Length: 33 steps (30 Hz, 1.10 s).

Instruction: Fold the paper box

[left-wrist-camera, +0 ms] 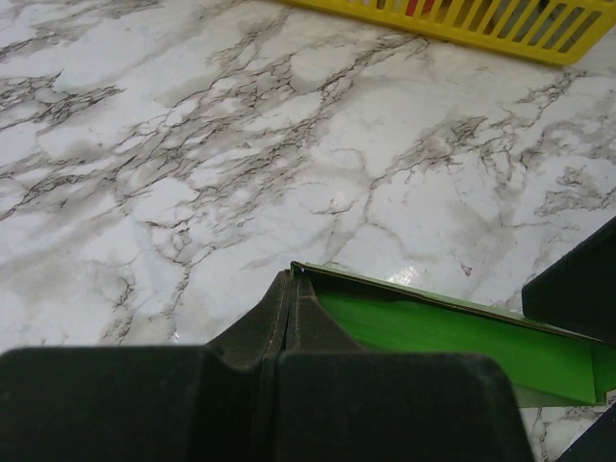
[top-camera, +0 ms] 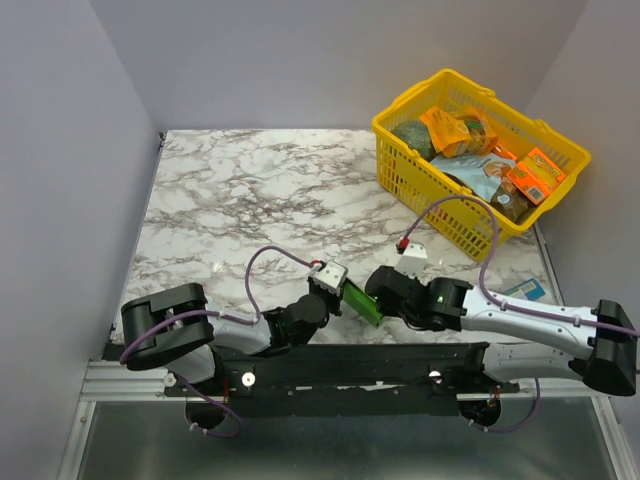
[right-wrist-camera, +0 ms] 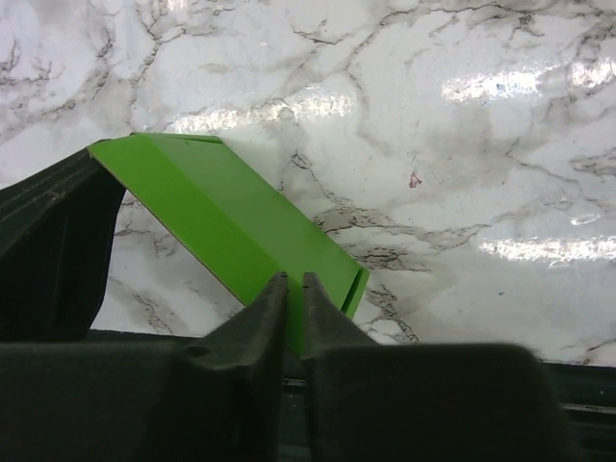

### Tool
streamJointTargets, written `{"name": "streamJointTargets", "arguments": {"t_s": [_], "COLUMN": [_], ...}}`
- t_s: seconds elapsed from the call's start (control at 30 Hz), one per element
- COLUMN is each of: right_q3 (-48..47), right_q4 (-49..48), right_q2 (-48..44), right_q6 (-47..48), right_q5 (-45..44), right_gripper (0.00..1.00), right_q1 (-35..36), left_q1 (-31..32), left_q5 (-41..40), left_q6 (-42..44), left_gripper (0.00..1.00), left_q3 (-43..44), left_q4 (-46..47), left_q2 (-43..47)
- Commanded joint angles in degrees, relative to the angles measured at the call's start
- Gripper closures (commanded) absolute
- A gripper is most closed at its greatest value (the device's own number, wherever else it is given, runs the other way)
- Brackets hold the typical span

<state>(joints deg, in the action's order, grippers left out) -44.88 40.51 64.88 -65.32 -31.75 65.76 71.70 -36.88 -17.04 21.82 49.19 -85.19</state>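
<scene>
The paper box (top-camera: 363,302) is a bright green card piece, held just above the marble table near its front edge, between my two arms. My left gripper (top-camera: 343,293) is shut on its left end. In the left wrist view the jaws (left-wrist-camera: 292,279) pinch the corner of a thin green wall, and the box's green inside (left-wrist-camera: 452,332) stretches off to the right. My right gripper (top-camera: 381,296) is opening at the box's other end. In the right wrist view the fingers (right-wrist-camera: 295,281) are parting at the lower edge of a green panel (right-wrist-camera: 221,217) that slants up to the left.
A yellow plastic basket (top-camera: 420,185) full of packaged goods stands at the back right; its lower wall (left-wrist-camera: 462,24) shows in the left wrist view. A blue-and-white pack (top-camera: 525,290) lies at the right edge. A small white camera housing sits on the right gripper.
</scene>
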Motion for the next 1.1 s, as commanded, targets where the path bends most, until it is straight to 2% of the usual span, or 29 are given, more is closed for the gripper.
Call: {"name": "streamJointTargets", "arguments": {"t_s": [0.0,0.03,0.2,0.27,0.33,0.53,0.8,0.9,1.07], "right_q3": [-0.56,-0.21,1.46,2.16,3.4,4.54,1.47,0.15,-3.98], "right_q4": [0.29,-0.69,-1.14,-2.97,-5.87,-8.96,-7.04,-3.97,5.88], "right_q2": [-3.69,-4.84,-11.26,-13.9,-14.61,-12.24,-2.67,1.47,9.55], "right_q6": [4.92,9.2,14.77,22.22,28.72,35.42,34.83,31.84,20.33], "right_q5": [-1.48,-0.43,4.15,5.46,7.04,5.22,-4.89,-9.81,-19.57], "right_gripper": [0.64,0.56,0.43,0.31,0.25,0.19,0.15,0.15,0.15], "right_q1": [0.86,0.69,-2.12,-2.12,-2.12,1.38,10.26,13.25,16.59], "left_q1": [1.16,1.07,1.16,1.07,1.07,1.16,1.16,1.16,1.07], "left_q5": [7.6,8.75,11.22,11.39,11.66,12.18,14.21,14.73,15.79], "left_q6": [3.83,4.38,4.64,4.82,4.47,3.33,2.01,1.75,1.57], "left_gripper": [1.0,1.0,1.0,1.0,1.0,1.0,1.0,1.0,1.0], "left_q3": [-6.17,-6.88,-7.67,-7.32,-6.62,-4.95,-3.81,-3.46,-2.67], "left_q4": [-9.3,-7.89,-4.8,-5.59,-6.47,-10.25,-13.42,-14.03,-15.26], "left_q2": [-3.06,-2.97,-3.31,-3.58,-3.67,-3.58,-3.32,-3.32,-3.49]}}
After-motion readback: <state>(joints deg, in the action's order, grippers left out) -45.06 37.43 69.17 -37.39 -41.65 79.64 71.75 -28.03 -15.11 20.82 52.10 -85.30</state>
